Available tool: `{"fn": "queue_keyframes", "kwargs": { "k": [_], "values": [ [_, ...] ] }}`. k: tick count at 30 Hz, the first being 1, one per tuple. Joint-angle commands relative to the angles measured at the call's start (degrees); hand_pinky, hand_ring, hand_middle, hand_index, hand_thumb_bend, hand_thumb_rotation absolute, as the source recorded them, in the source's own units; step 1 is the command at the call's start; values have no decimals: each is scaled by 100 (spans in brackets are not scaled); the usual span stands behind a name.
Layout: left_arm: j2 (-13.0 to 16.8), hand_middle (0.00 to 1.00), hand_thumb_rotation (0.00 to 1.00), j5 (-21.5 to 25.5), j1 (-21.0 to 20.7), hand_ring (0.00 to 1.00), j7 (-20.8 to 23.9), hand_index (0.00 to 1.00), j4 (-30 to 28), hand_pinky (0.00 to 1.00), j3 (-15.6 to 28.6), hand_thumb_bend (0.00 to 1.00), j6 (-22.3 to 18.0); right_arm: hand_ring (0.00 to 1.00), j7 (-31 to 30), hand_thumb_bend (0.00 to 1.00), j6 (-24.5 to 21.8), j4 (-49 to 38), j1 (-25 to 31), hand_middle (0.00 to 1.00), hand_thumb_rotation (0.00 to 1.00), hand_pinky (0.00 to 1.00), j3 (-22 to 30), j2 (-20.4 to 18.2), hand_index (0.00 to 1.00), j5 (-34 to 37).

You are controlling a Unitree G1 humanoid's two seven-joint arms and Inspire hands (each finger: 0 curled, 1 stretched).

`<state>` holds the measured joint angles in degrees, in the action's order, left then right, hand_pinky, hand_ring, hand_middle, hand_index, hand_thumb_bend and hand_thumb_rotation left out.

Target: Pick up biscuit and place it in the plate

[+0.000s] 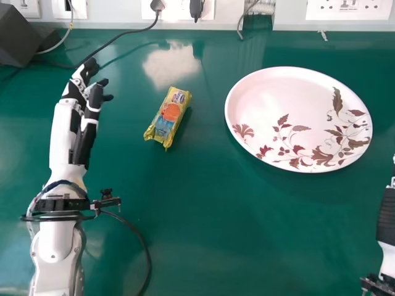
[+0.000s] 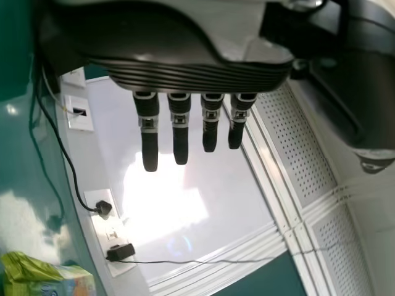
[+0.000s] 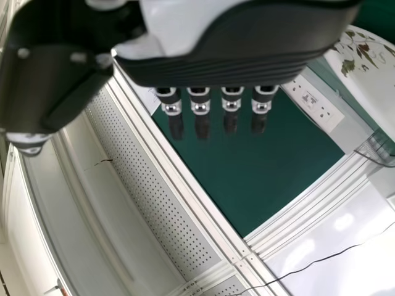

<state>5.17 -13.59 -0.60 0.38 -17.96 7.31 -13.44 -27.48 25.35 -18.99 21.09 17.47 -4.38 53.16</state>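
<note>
The biscuit (image 1: 168,117) is lying on the green surface (image 1: 203,216) in its yellow wrapper, a bit slanted. It is sitting between the left hand (image 1: 94,102) and the big plate (image 1: 278,98), and it is touching neither. The left hand is holding nothing, and its fingers are pointing out straight. The right hand (image 1: 387,216) is showing at the right edge, and it is holding nothing too, with its fingers stretching out.

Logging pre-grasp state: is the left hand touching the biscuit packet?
Apart. The head view shows green tabletop between the left hand and the biscuit packet.
</note>
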Motion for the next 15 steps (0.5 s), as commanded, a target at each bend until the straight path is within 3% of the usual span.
{"fn": "queue_keyframes", "kwargs": {
  "k": [1, 15],
  "values": [
    [53, 96, 59, -173, 94, 86, 47, 95, -205, 73, -95, 100, 170, 100, -53, 100, 23, 34, -61, 100, 39, 100, 36, -180, 100, 25],
    [197, 96, 59, -919, -23, 86, -36, 96, -640, 72, -397, 100, 1137, 100, -58, 100, 6, 54, -121, 100, 37, 100, 30, -164, 100, 38]
  ]
}}
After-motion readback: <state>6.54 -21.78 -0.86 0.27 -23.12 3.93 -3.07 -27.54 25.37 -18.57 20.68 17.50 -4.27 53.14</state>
